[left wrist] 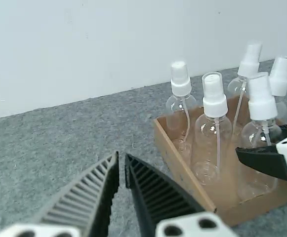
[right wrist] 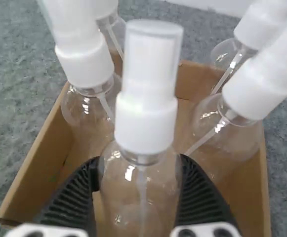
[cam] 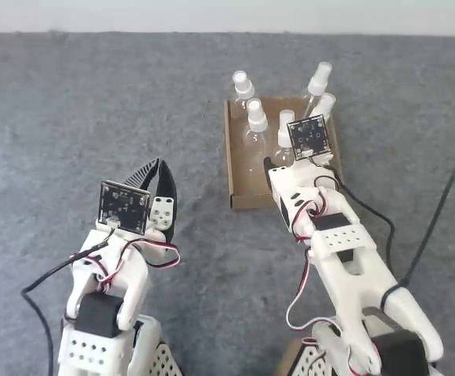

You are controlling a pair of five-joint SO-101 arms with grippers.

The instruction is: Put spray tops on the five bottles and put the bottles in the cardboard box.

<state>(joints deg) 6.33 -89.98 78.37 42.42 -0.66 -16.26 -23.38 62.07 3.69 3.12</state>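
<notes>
High view: the cardboard box [cam: 241, 182] lay on the grey mat [cam: 94, 102] ahead of one arm, with five bottles [cam: 257, 125] clustered in and around its far end, all wearing spray tops. The left gripper [cam: 158, 163] hung over bare mat, well apart from it

Left wrist view: its jaws were almost together, holding nothing

Right wrist view: the right gripper [right wrist: 139, 177] clasped the nearest bottle [right wrist: 141, 163] by its clear body, upright inside the box

Bottles [right wrist: 138, 187]: clear glossy plastic; spray tops [right wrist: 145, 98]: smooth wht plastic; cardboard box [left wrist: 180, 170]: matt brown; table cover [cam: 94, 102]: rough grey carpet-like cloth; fingers [left wrist: 148, 192]: ribbed matt blk plastic.
</notes>
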